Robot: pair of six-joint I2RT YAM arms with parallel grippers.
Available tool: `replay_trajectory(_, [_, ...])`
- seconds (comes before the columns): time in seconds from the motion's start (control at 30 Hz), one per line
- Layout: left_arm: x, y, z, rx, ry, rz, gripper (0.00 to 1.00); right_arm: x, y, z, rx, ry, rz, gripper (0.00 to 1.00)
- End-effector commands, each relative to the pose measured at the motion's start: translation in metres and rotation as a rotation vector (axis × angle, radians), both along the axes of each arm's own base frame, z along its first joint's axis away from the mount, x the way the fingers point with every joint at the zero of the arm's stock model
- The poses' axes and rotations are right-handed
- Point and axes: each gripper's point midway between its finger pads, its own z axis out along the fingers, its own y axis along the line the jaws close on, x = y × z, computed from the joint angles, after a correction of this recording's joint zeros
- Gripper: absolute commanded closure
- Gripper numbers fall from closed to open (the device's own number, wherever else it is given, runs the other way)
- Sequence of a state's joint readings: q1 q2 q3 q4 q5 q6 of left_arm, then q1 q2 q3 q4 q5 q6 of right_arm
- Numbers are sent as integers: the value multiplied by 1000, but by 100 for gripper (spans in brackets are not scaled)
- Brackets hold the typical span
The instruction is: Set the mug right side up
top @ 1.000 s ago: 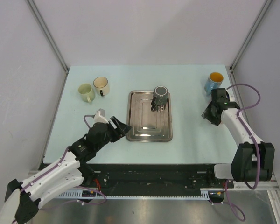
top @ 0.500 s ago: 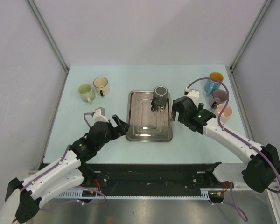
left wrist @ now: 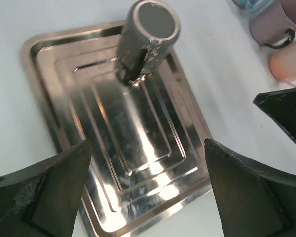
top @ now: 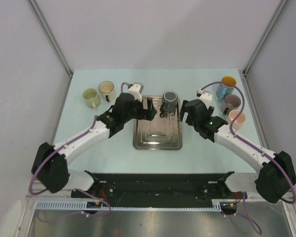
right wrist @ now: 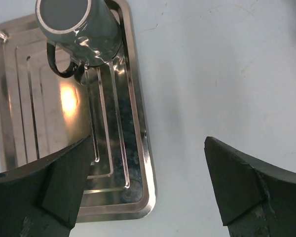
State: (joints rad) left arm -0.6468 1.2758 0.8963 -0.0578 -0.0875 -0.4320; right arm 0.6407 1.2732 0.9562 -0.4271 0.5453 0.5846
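Since half a second ago the left arm has swung from the tray's near left corner to its far left side, while the right gripper [top: 183, 112] has barely shifted. Nearest lies the steel tray [top: 157, 140]. Beyond its middle, the left gripper [top: 151, 108] and the right one are both spread wide and empty, flanking the dark grey mug [top: 169, 100] without touching it. It stands in the tray's far right corner, long axis upright, mouth down, base up, handle toward the near edge. Off to the sides sit a green mug [top: 91, 97] and cream mug [top: 107, 90] on the left, and a blue mug [top: 226, 87], purple mug [top: 232, 102] and pink mug [top: 237, 117] on the right
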Motion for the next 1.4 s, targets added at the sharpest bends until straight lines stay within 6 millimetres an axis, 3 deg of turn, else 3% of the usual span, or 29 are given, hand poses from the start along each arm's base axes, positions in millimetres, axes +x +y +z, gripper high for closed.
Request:
replay_trajectory(0.0, [14, -41, 15, 115, -65, -349, 0, 7, -9, 5, 255, -39, -56, 0])
replay_trajectory(0.03, [29, -48, 10, 141, -62, -381, 1, -1, 3, 0, 336, 4, 27, 1])
replay_trajectory(0.07, [30, -50, 4, 146, -30, -412, 2, 2, -3, 0, 365, 3, 34, 0])
replay_trajectory(0.17, [46, -63, -10, 154, 16, -482, 5, -9, 8, -1, 344, 15, 144, 0])
replay_trajectory(0.23, [58, -67, -10, 191, 4, -498, 5, -13, 8, 13, 306, -37, 174, 0])
replay_trajectory(0.27, [64, -70, -28, 209, 41, -504, 5, -14, 9, 19, 304, -58, 189, 0])
replay_trajectory(0.37, [82, -73, -34, 274, 35, -522, 5, -22, 16, 38, 284, -119, 241, 0])
replay_trajectory(0.4, [86, -75, -53, 298, 72, -531, 5, -26, 20, 41, 281, -122, 256, 0])
replay_trajectory(0.43, [95, -76, -49, 317, 61, -532, 5, -27, 20, 45, 279, -135, 257, 0])
replay_trajectory(0.47, [99, -76, -51, 326, 65, -534, 5, -30, 21, 45, 276, -131, 258, 0])
replay_trajectory(0.5, [103, -77, -67, 341, 93, -541, 5, -32, 21, 46, 275, -135, 261, 0])
replay_trajectory(0.53, [111, -77, -62, 343, 80, -542, 5, -35, 23, 49, 273, -143, 269, 0])
replay_trajectory(0.7, [135, -88, -78, 366, 97, -569, 10, -42, 21, 49, 241, -144, 276, 0])
replay_trajectory(0.8, [143, -93, -74, 384, 93, -588, 13, -44, 22, 51, 248, -145, 285, 0])
replay_trajectory(0.93, [148, -91, -85, 416, 106, -597, 18, -46, 23, 49, 251, -134, 285, 0])
replay_trajectory(1.37, [141, -104, -103, 481, 105, -650, 29, -53, 21, 44, 255, -104, 276, 0])
